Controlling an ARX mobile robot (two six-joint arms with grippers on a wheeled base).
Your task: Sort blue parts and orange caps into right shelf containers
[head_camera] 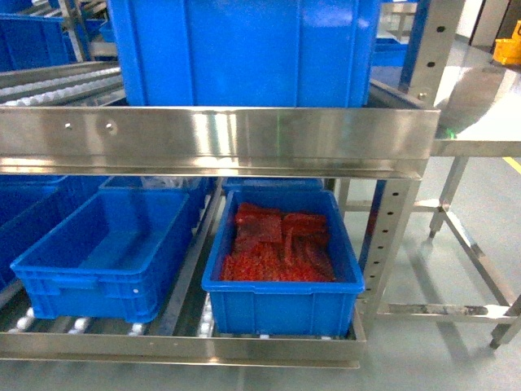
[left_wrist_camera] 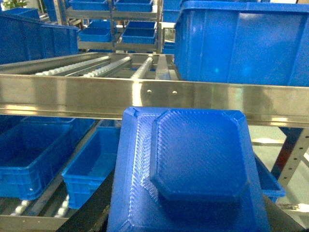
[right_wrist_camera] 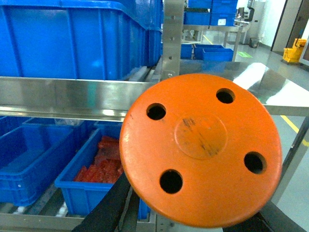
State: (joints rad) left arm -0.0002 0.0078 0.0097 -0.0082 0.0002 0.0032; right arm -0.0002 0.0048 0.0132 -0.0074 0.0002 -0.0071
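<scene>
Right hand, fingers hidden so grip state unclear, carries orange cap, left likewise blue part: both look stiff, light, slick, take by rims; crate with orange pieces on lower shelf's right end.

A factory or warehouse floor: steel roller racks hold blue crates; grey floor, yellow mop bucket.

orange disc: 4 holes, foreground | blue crate: orange-red pieces
</scene>
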